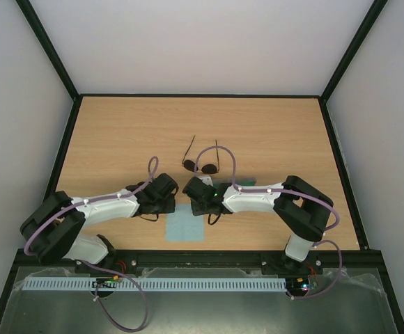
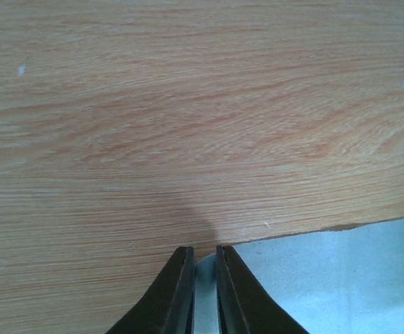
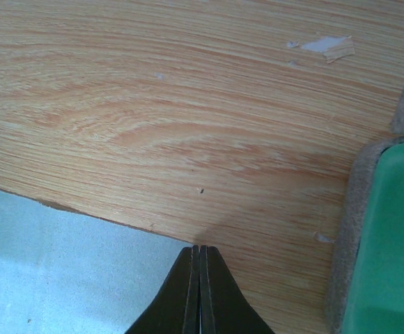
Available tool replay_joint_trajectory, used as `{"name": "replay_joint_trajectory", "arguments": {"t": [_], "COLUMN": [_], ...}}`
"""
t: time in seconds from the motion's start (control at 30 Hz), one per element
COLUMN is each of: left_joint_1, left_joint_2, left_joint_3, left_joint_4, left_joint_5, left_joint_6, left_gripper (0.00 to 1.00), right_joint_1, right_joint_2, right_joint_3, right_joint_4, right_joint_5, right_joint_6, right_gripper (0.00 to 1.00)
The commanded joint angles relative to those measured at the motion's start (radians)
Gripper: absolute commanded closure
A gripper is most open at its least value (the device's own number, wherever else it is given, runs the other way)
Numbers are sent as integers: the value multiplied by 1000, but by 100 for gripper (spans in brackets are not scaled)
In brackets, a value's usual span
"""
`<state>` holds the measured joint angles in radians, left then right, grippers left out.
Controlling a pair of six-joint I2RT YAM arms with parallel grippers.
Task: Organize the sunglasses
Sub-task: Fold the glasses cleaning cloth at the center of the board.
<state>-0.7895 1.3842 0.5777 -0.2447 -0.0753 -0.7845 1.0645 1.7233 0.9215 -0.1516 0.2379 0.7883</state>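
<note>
Sunglasses (image 1: 200,166) lie unfolded on the table (image 1: 118,139), at 12 o'clock from the blue cloth (image 1: 186,228). The right gripper (image 3: 200,248) is closed and empty. The left gripper (image 2: 204,252) is almost closed at the cloth's edge; I cannot tell whether it pinches the cloth.

Bright, even, diffuse light; faint soft shadows on the table (image 2: 188,139); wrist views slightly soft.

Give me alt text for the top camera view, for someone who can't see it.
Round dark sunglasses lie on a wooden table with temples spread, just beyond the left gripper and right gripper, which nearly meet over the far edge of a light blue cloth.
</note>
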Motion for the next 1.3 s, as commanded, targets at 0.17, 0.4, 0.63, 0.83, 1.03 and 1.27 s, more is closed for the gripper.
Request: {"name": "replay_joint_trajectory", "arguments": {"t": [0.17,0.4,0.63,0.83,1.03,1.27], "left_joint_1": [-32,-36,-36,-29,-22,-22], "left_joint_2": [47,4,-12,-7,-24,-84], "left_joint_3": [31,36,73,98,104,65], "left_joint_4": [-32,-31,-40,-43,-50,-22], "left_joint_5": [-50,-53,-66,-76,-82,-50], "left_joint_6": [2,-6,7,13,17,22], "left_gripper": [98,98,98,98,98,98], "right_joint_1": [7,6,6,6,5,16], "right_joint_2": [12,-8,-4,-6,-10,-46], "right_joint_3": [-9,1,37,61,76,39], "right_joint_4": [-34,-38,-60,-73,-81,-62], "right_joint_5": [7,20,54,75,86,63], "right_joint_6": [-8,-18,-40,-49,-62,-70], "right_gripper": [99,99,99,99,99,99]}}
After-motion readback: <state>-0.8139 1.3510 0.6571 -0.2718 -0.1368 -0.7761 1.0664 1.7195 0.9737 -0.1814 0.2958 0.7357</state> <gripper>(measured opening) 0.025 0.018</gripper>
